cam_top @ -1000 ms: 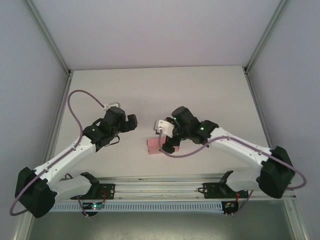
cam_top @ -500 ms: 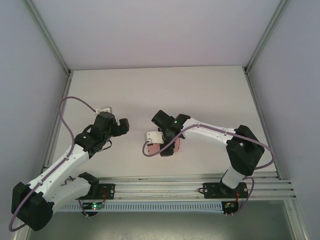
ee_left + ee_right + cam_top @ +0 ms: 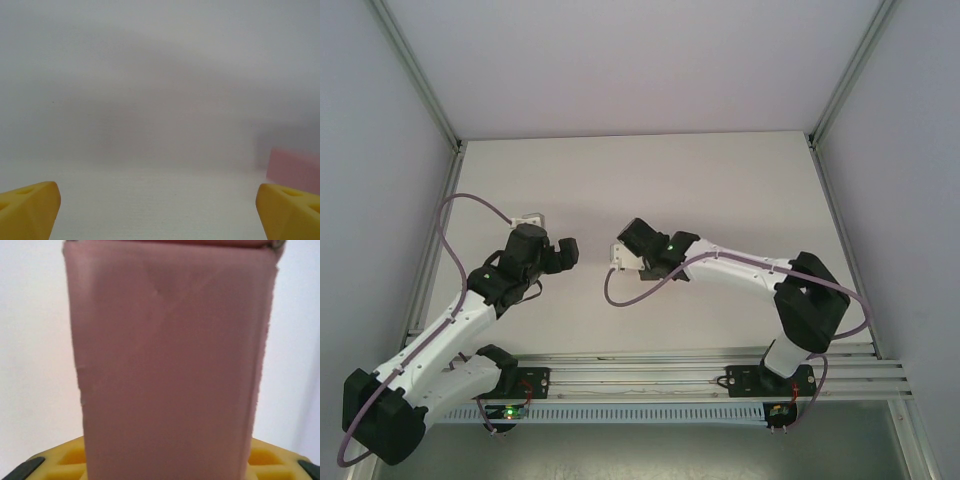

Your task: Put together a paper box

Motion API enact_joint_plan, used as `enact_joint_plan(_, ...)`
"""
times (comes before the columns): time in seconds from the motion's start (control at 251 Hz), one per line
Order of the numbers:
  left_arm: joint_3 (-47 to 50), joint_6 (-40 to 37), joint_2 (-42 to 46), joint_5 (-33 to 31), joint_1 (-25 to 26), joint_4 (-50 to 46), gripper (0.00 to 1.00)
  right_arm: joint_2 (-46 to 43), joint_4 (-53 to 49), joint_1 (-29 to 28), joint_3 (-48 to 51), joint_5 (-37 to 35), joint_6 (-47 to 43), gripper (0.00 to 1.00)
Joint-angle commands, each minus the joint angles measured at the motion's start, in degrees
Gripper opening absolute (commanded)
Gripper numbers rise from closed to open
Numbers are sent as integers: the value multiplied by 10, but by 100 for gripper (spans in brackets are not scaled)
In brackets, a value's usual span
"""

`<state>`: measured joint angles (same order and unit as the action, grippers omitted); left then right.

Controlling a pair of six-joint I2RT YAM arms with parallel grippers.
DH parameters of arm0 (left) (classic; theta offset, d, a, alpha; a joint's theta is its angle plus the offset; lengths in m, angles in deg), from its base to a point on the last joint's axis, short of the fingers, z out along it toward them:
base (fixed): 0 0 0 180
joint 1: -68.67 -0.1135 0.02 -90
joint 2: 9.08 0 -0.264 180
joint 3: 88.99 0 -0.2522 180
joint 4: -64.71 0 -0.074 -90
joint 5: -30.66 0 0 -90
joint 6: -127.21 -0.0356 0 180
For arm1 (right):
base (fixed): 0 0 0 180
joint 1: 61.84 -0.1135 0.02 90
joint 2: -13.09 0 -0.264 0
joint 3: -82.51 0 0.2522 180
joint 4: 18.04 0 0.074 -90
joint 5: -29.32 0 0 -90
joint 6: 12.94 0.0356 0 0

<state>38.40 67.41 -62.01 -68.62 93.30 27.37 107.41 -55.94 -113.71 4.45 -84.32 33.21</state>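
The paper box [image 3: 170, 370] is a plain pink card box, closed, with a faint diagonal crease on its face. It stands upright right in front of the right wrist camera. My right gripper [image 3: 167, 467] is shut on its lower end, with yellow fingers [image 3: 55, 462] showing on either side. From above, the right gripper [image 3: 636, 238] hovers over the middle of the table. My left gripper [image 3: 566, 252] is open a short way to its left, its yellow fingertips [image 3: 27, 210] wide apart and nothing between them. A pink corner of the paper box [image 3: 295, 169] shows at the left wrist view's right edge.
The white table [image 3: 720, 180] stretches back to the rear wall. Metal frame posts [image 3: 420, 85] run along both sides. A purple cable [image 3: 620, 298] loops below the right wrist. The aluminium rail [image 3: 640, 368] holding both arm bases runs along the near edge.
The right gripper has drawn back from the near edge and turned, taking the pink box off the table spot where it lay. The left arm has hardly moved.
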Motion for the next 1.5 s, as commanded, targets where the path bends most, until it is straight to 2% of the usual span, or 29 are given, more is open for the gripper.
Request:
enact_joint_plan(0.0, 8, -13, 9, -12, -7, 8, 100, 10, 220, 7, 46, -139, -92, 30)
enact_joint_plan(0.136, 9, -15, 9, -17, -8, 2, 100, 57, 368, 21, 91, -134, -202, 28)
enact_joint_plan(0.315, 11, -19, 13, -15, -8, 3, 100, 91, 433, 37, 105, -89, -219, 33)
enact_joint_plan(0.375, 12, -20, 14, -12, -8, 5, 100, 92, 477, 40, 128, -67, -227, 38)
enact_joint_plan(0.431, 12, -21, 14, -11, -8, 4, 100, 94, 460, 44, 135, -51, -230, 41)
enact_joint_plan(0.678, 13, -22, 16, -15, -9, 4, 100, 67, 357, 43, 146, -10, -156, 72)
enact_joint_plan(0.802, 13, -22, 10, -10, -8, 8, 100, 36, 272, 34, 132, 21, -102, 98)
enact_joint_plan(0.954, 9, -22, 0, -8, -8, 12, 100, -3, 178, 23, 114, 76, -63, 98)
enact_joint_plan(1.082, 2, -32, -6, -32, -9, 10, 100, -40, 108, 24, 98, 97, -32, 98)
enact_joint_plan(1.165, 1, -34, -5, -57, -13, 18, 100, -80, 91, 29, 96, 106, 10, 98)
enact_joint_plan(1.241, 7, -53, 0, -65, -21, 44, 100, -138, 116, 47, 116, 110, 66, 98)
enact_joint_plan(1.337, 12, -78, -4, -106, -47, 73, 100, -233, 177, 104, 157, 110, 184, 98)
enact_joint_plan(1.405, 8, -81, -23, -121, -86, 80, 100, -298, 197, 171, 187, 145, 263, 98)
enact_joint_plan(1.497, 21, -102, -55, -130, -131, 136, 100, -369, 259, 268, 251, 156, 344, 98)
